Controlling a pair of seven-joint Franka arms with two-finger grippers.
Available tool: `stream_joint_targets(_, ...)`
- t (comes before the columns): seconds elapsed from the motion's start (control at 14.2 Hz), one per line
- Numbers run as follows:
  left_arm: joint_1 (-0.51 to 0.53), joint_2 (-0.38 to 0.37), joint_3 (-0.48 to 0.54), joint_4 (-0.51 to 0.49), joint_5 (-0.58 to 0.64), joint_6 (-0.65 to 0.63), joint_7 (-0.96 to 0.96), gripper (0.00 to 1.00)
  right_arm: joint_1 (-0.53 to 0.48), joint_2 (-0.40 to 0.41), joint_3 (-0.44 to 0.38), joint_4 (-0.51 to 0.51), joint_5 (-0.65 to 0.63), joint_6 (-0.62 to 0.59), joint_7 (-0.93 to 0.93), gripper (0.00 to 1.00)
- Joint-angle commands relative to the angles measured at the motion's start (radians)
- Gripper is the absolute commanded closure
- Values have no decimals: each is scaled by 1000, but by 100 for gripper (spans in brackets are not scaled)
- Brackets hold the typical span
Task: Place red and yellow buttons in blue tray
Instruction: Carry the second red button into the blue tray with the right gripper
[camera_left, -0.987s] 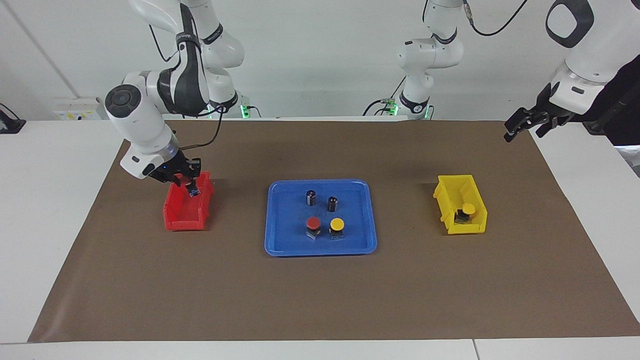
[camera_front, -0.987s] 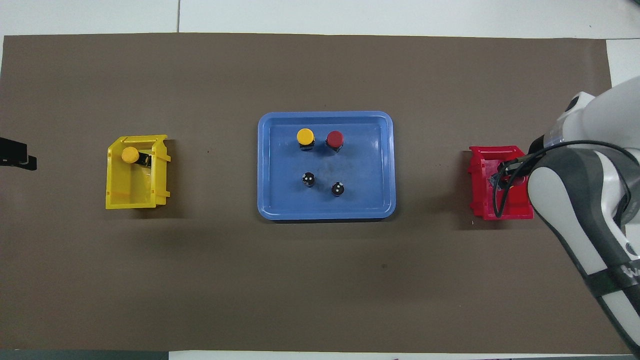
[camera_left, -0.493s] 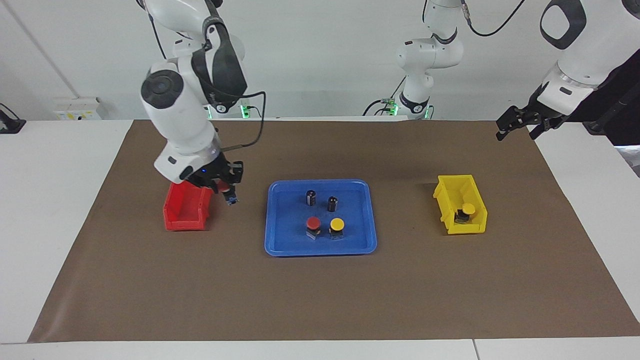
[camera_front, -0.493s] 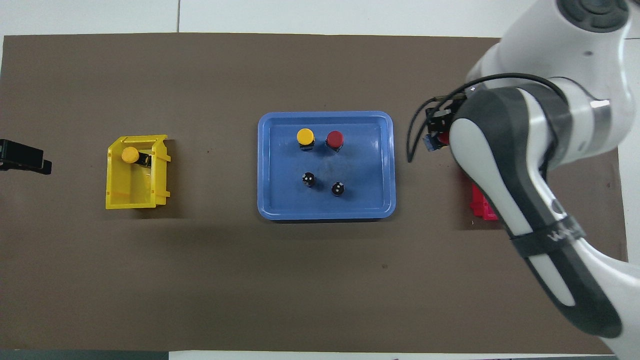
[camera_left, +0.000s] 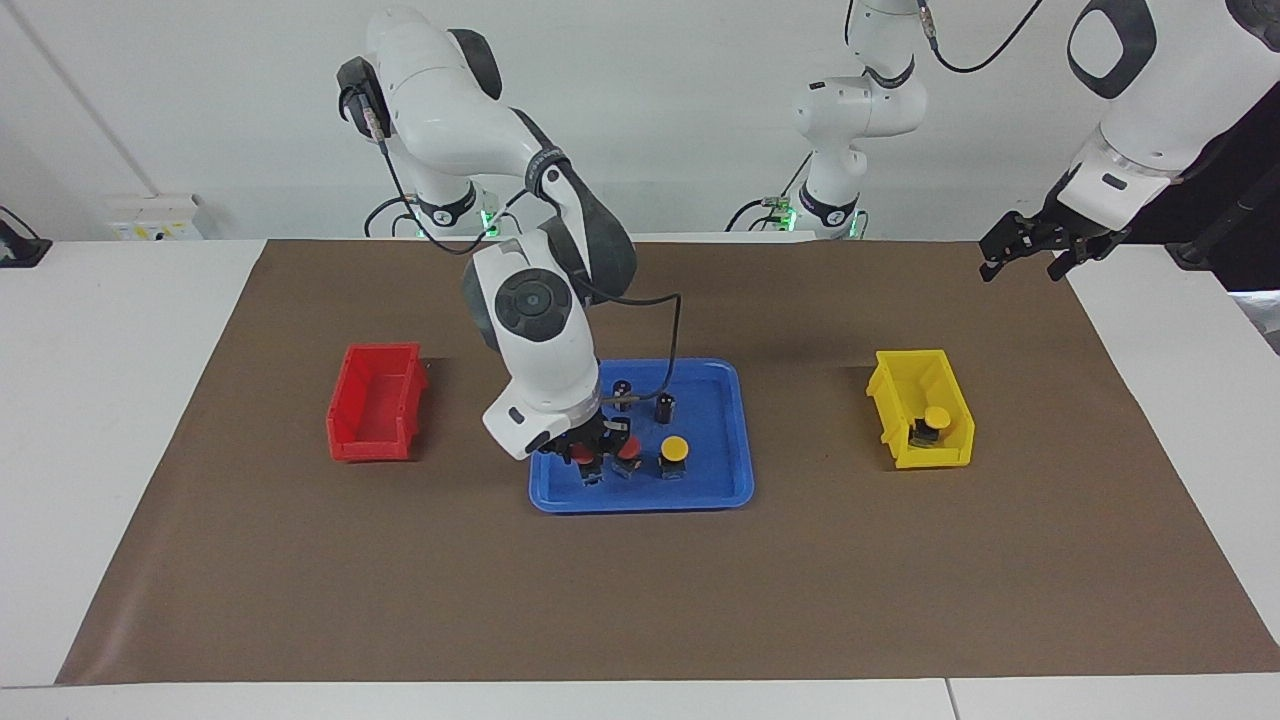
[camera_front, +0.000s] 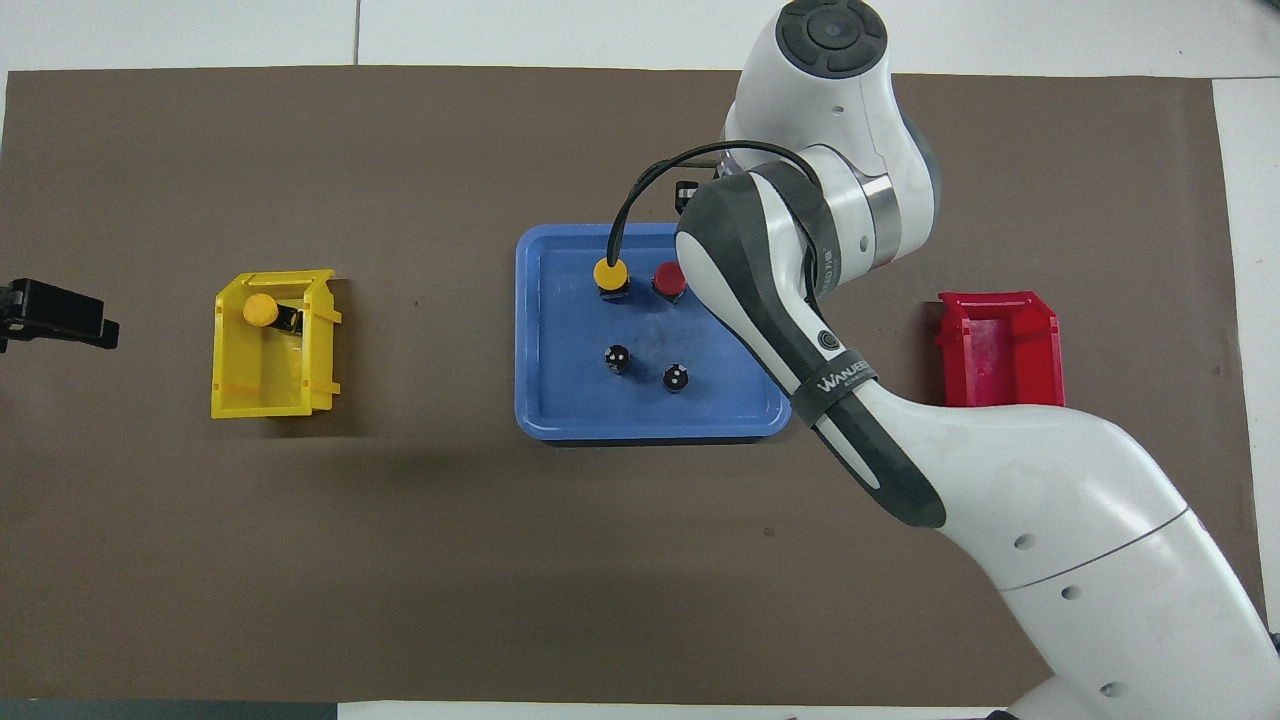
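Observation:
The blue tray (camera_left: 712, 482) (camera_front: 560, 340) lies mid-table. One red button (camera_left: 628, 449) (camera_front: 668, 280) and one yellow button (camera_left: 675, 447) (camera_front: 610, 272) stand in it. My right gripper (camera_left: 591, 466) hangs low over the tray's part toward the right arm's end, shut on a second red button (camera_left: 580, 455). I cannot tell whether that button touches the tray. In the overhead view the arm hides both. Another yellow button (camera_left: 936, 417) (camera_front: 260, 309) lies in the yellow bin (camera_left: 893, 390) (camera_front: 270, 390). My left gripper (camera_left: 1018, 247) (camera_front: 58, 313) waits open, raised over the left arm's end of the table.
Two dark capless cylinders (camera_left: 622, 392) (camera_left: 665, 407) stand in the tray, nearer to the robots than the buttons. A red bin (camera_left: 372, 418) (camera_front: 1000, 350) with nothing in it sits at the right arm's end. Brown paper covers the table.
My right gripper has lifted the red button out of the red bin and carried it across to the blue tray. The left gripper has drifted slightly toward the middle.

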Motion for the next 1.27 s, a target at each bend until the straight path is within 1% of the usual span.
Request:
stream_joint_targets(0.0,-3,-25,2,-43,-11,39,14,0,-15,-35,9,-62,-12,-8,10,83)
stream_joint_targets(0.14,-3,-62,2,-156,-25,192,13,0,-15,-61,10,-126,-10,24,15,83)
stream_joint_targets(0.21,-6,-59,2,-212,-31,269,7,0,-15,-87,10,-185,-10,49,16,83)
stream_joint_targets(0.28,-29,-47,2,-240,-31,318,7,0,-15,-101,10,-226,-10,76,16,83)
stream_joint_targets(0.35,-43,-10,2,-260,-32,375,3,0,-15,-112,10,-255,-10,90,16,83)
stream_joint_targets(0.56,-89,97,3,-287,-32,514,-44,0,-13,-122,9,-283,-10,104,18,82)
stream_joint_targets(0.63,-89,116,3,-309,-32,551,-44,0,-13,-127,10,-299,-10,118,22,80)
stream_joint_targets(0.7,-89,127,3,-347,-32,599,-44,5,-7,-133,9,-321,-10,139,39,79)
stream_joint_targets(0.78,-82,127,5,-397,-32,649,-35,16,-7,-139,10,-333,-10,159,48,78)
stream_joint_targets(0.85,-71,125,5,-427,-31,682,-29,27,-7,-139,10,-336,-10,164,48,71)
stream_joint_targets(0.92,-53,130,5,-432,-31,696,-21,33,-8,-139,10,-336,-10,167,48,60)
stream_joint_targets(0.99,-48,133,5,-430,-31,702,-20,33,-8,-139,9,-338,-12,172,48,45)
stream_joint_targets(1.06,-46,140,5,-430,-31,714,-24,33,-8,-139,9,-338,-12,178,48,27)
stream_joint_targets(1.13,-48,142,3,-430,-32,728,-30,33,-8,-139,9,-335,-15,176,47,3)
stream_joint_targets(1.2,-48,148,3,-430,-31,731,-32,34,-7,-139,9,-321,-27,164,45,0)
